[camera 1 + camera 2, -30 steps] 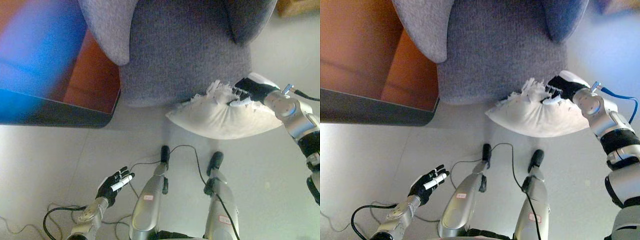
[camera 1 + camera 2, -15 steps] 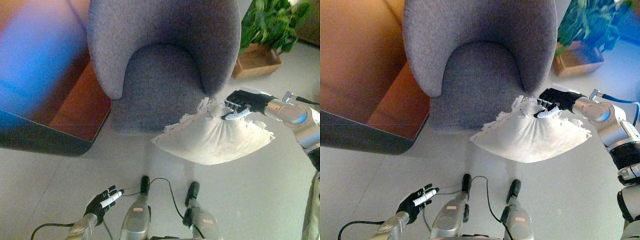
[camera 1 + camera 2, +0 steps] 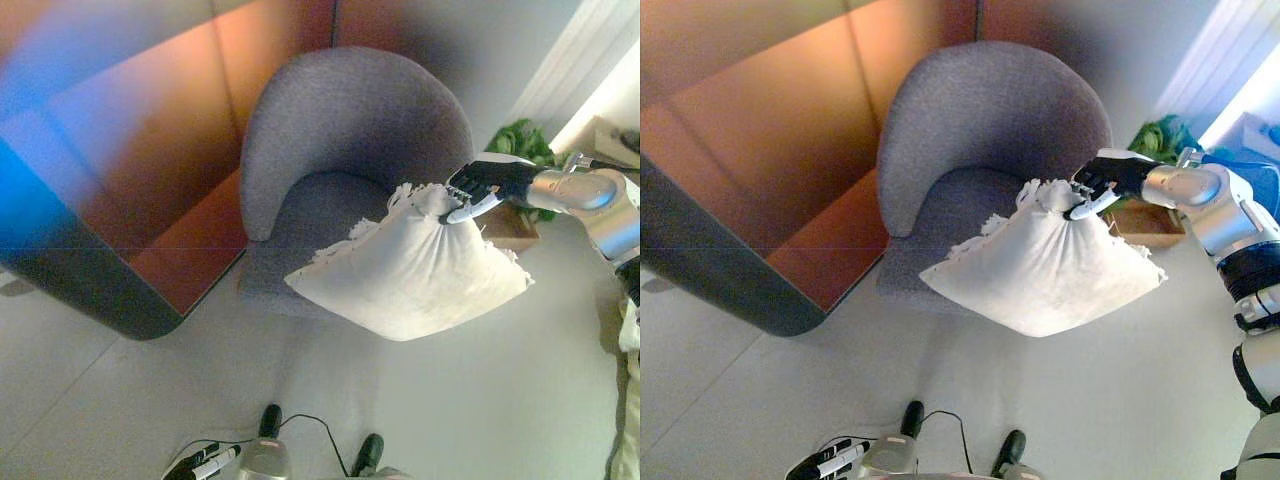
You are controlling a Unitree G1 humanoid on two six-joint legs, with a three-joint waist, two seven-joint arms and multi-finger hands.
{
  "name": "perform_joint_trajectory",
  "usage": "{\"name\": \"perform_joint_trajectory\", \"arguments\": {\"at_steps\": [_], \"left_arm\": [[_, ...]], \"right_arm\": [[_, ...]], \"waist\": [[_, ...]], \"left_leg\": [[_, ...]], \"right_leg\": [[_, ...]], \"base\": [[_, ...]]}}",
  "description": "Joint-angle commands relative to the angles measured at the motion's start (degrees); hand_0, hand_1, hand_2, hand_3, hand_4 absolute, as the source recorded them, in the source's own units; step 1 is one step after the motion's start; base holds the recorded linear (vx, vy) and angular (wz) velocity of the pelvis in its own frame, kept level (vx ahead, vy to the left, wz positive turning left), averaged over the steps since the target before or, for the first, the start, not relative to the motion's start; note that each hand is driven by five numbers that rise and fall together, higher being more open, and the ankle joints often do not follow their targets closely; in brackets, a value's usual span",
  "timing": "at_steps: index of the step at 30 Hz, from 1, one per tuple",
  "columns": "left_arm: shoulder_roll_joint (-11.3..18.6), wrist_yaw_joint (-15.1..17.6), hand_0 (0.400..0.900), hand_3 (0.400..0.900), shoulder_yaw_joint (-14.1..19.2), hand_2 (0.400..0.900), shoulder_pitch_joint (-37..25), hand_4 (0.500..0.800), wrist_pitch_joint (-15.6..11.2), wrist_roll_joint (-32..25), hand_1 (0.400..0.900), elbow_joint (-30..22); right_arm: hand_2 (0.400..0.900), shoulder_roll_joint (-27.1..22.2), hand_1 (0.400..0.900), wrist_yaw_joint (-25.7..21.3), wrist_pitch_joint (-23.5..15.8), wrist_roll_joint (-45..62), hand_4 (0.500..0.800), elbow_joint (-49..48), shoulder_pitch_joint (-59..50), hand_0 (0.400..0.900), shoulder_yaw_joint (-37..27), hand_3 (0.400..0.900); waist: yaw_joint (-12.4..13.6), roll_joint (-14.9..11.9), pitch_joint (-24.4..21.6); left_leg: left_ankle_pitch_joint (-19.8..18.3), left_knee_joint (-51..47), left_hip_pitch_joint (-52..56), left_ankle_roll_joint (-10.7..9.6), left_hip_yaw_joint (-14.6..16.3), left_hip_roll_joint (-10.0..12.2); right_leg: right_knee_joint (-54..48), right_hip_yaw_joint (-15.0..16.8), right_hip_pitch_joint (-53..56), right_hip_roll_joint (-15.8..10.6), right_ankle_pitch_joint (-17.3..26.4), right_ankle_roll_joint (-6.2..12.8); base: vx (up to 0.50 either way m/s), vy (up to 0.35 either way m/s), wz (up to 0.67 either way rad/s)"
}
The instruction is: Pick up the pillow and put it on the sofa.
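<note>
**Carry the pillow over the seat before you let go**

Your right hand (image 3: 1108, 180) is clenched on the top edge of the pillow (image 3: 1040, 270), the dark fingers pinching a bunch of the cloth, so the pillow hangs in the air below the hand. It is in front of the sofa (image 3: 980, 150), partly covering the front of the seat, and it seems not to rest on it yet. Your left hand (image 3: 825, 462) shows only at the bottom edge, low and idle, its fingers straight and holding nothing.

To do this step well, I think you should bring the hand further in, toward the backrest, so the whole body of the pillow is above the seat cushion. Then lower it until the bottom corner touches and the cloth goes slack, and only then open the fingers. If you release too early, the pillow may slide off the front edge to the floor.

The pillow is white, soft and square, with a short fringe along its edges; it sags and folds where it is pinched. The sofa is a small round one, in grey woven fabric with a curved back that wraps around the seat. A green plant (image 3: 520, 140) in a wooden box stands beside it, behind your right hand.
</note>
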Motion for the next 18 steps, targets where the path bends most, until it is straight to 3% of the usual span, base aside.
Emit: {"name": "perform_joint_trajectory", "arguments": {"at_steps": [1,11,18], "left_arm": [[3.0,1.3,0.900,0.900,-0.9,0.900,1.4,0.800,0.1,2.0,0.900,2.9],[6.3,0.7,0.900,0.900,1.7,0.900,1.2,0.800,-1.2,1.4,0.900,4.5],[7.8,-0.7,0.900,0.900,1.7,0.900,1.9,0.800,-4.4,-1.3,0.900,4.5]], "right_arm": [[0.400,0.9,0.400,-5.9,2.4,5.1,0.500,6.0,-18.8,0.400,2.2,0.400],[0.400,2.1,0.400,-11.1,8.7,6.7,0.500,18.9,-25.3,0.400,5.2,0.400],[0.400,1.1,0.400,-15.8,10.4,10.1,0.500,26.0,-28.2,0.400,7.1,0.400]], "waist": [[2.7,-3.9,-5.5],[7.3,-7.8,-1.8],[10.2,-8.1,1.1]], "left_leg": [[-3.3,-0.4,1.2,0.1,2.6,-2.0],[-3.1,-0.4,-0.3,0.5,-0.7,-1.1],[-2.6,-0.4,-3.8,0.5,-3.0,-0.6]], "right_leg": [[0.0,-1.7,4.4,2.6,-3.3,1.25],[0.0,-2.6,4.6,3.9,-2.7,1.62],[0.0,-3.3,2.9,4.6,-3.3,1.51]], "base": [[0.10,-0.008,0.21],[0.06,-0.043,0.21],[-0.02,-0.046,0.17]]}}
